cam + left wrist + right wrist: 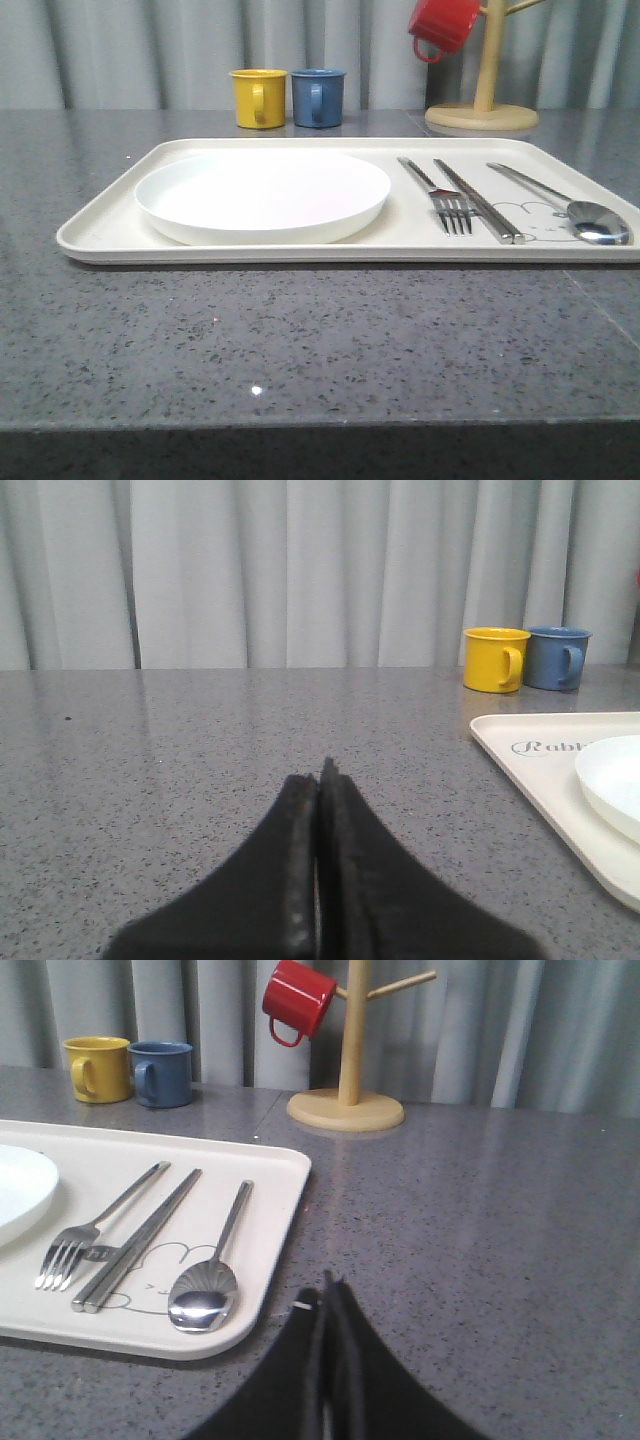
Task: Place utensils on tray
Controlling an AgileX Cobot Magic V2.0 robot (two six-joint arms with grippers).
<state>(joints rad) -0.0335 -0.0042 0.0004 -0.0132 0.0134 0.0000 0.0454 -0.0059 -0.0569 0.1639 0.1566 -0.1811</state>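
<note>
On the tray [110, 228] we see the plate [262, 194] at left, and fork [440, 196], bar [478, 200] and spoon [570, 205] at right, handles pointing away. Our left gripper [322, 776] and right gripper [333, 1290] rest pinched together, holding nothing.

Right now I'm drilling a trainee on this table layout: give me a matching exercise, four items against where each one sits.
Items:
1. white plate
2. spoon
3. red mug
4. yellow mug

Places:
A. hanging on the wooden mug stand
B. on the tray's left half
C. on the counter behind the tray, beside the blue mug
D. nearest the tray's right edge, past the fork

Pairs: 1-B, 2-D, 3-A, 4-C
</note>
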